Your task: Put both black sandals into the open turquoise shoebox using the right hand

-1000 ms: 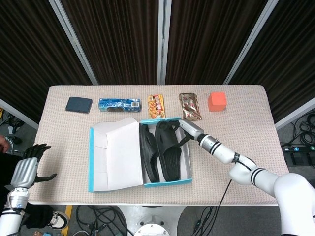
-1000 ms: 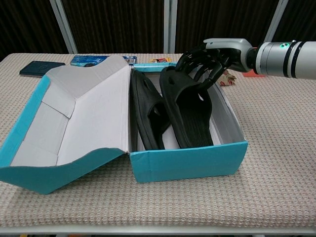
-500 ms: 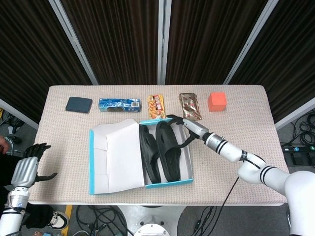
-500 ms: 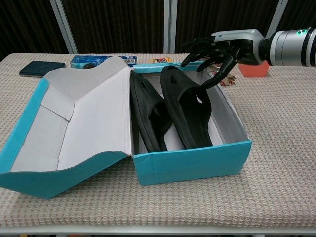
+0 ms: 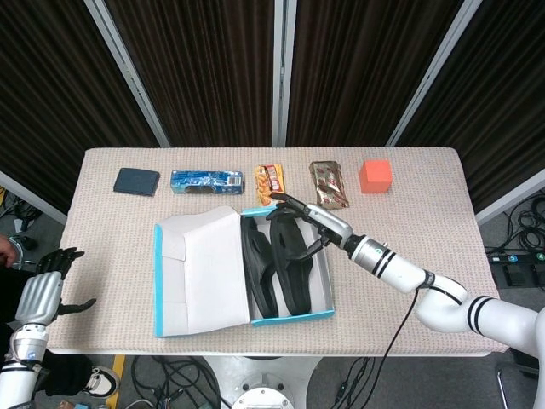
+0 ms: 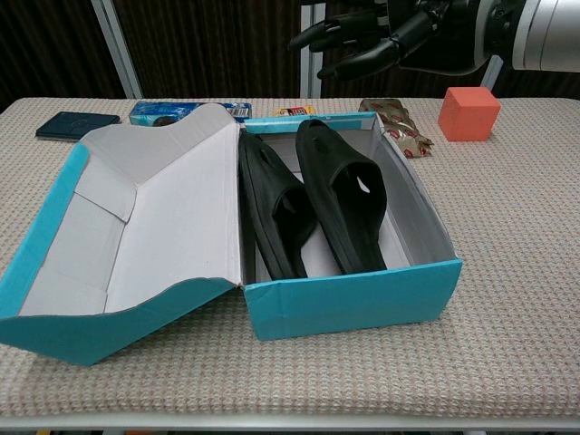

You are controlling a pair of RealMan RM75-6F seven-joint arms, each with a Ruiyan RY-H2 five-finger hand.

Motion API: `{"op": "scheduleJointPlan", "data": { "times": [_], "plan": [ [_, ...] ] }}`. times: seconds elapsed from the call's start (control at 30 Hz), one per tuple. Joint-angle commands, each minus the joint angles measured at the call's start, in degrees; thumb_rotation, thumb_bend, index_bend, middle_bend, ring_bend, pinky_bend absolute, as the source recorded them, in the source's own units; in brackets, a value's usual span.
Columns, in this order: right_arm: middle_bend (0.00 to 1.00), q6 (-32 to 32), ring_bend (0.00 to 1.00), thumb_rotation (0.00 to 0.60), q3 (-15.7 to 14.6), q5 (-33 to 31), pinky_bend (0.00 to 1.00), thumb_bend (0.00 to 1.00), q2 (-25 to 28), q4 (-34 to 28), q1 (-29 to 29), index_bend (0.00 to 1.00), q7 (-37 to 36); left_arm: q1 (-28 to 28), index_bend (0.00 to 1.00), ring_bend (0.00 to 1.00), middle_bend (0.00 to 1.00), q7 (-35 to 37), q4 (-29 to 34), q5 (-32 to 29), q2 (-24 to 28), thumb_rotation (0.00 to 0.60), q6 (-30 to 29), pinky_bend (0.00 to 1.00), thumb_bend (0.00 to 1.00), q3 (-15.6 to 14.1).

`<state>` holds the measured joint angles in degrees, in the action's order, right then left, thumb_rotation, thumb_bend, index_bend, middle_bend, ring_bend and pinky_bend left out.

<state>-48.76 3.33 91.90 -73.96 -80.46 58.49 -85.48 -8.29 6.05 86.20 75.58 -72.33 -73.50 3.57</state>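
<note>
Starting from the near edge, I see the shoebox [image 6: 349, 299] with its lid [image 6: 136, 245] folded out to my left, and both sandals lie inside it: one sandal [image 6: 272, 213] tipped on edge against the lid-side wall, the other sandal [image 6: 340, 204] beside it. My right hand [image 6: 362, 41] hangs above the far end of the box, fingers spread, holding nothing, clear of the shoes. My left hand [image 5: 43, 294] waits off the table's corner, fingers apart, empty. I judge the main risk is my pulling the arm back low: the fingers could snag the far wall and drag the box, or knock the foil packet [image 6: 399, 127] and orange block [image 6: 468, 112] behind.
</note>
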Motion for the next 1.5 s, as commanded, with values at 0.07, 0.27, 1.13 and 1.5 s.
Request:
{"op": "scheduleJointPlan", "data": {
  "times": [0.07, 0.27, 1.13, 1.5],
  "plan": [
    [0.23, 1.4, 0.03, 0.600, -0.5, 0.8, 0.15, 0.00, -1.5, -0.8, 1.2, 0.01, -3.3, 0.1, 0.16, 0.03, 0.09, 0.5, -0.4, 0.2, 0.0, 0.600, 0.0, 0.04, 0.09, -0.2],
    [0.22, 3.8, 0.02, 0.600, -2.2, 0.9, 0.17, 0.00, -4.7, 1.9, 1.8, 0.01, -5.3, -0.1, 0.16, 0.03, 0.09, 0.9, -0.4, -0.4, 0.3, 0.600, 0.7, 0.03, 0.09, 0.1],
    [0.21, 0.6, 0.02, 0.600, -5.0, 1.4, 0.20, 0.00, -7.6, 6.4, -0.4, 0.01, -6.6, 0.0, 0.16, 0.03, 0.09, 0.8, -0.8, 1.2, -0.3, 0.600, -0.5, 0.03, 0.09, -0.1],
    [0.22, -11.1, 0.02, 0.600, -1.5, 0.5, 0.20, 0.00, 5.9, -5.4, -5.5, 0.02, 5.2, 0.2, 0.16, 0.03, 0.09, 1.1, -0.3, 3.0, -0.1, 0.600, -1.7, 0.04, 0.09, -0.5]
  ]
}}
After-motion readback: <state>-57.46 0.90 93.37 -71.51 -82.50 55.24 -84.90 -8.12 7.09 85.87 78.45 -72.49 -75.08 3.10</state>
